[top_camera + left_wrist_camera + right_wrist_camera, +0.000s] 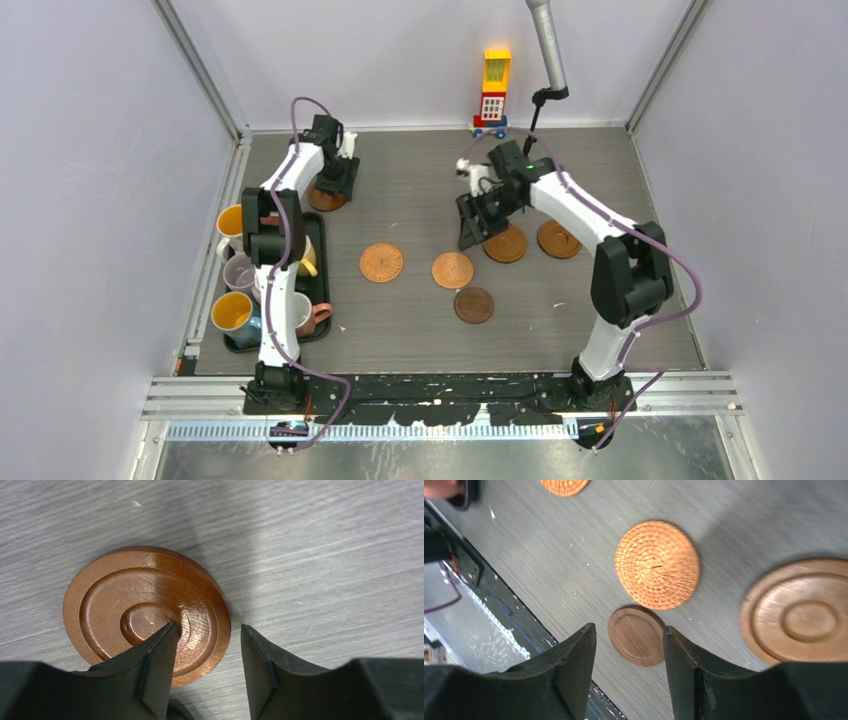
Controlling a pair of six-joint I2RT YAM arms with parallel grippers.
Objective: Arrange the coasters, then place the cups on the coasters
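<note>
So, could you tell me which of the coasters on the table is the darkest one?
The smooth dark brown coaster nearest the table's front edge; the rest are all lighter, orange-brown.

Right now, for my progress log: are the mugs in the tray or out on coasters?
In the tray. The top view shows the mugs clustered on it at left; the coasters in view carry none.

You have bare table [410, 180] across the far middle and a free strip along the near edge. Between them, coasters lie in your way: a woven coaster [381, 263], a second woven one [453, 270] near it, the dark coaster [473, 305] just beside that, and two wooden coasters [559, 239] further right. The tray [320, 232] of mugs [232, 312] fills the left side. A toy tower [492, 92] stands at the far edge.
</note>
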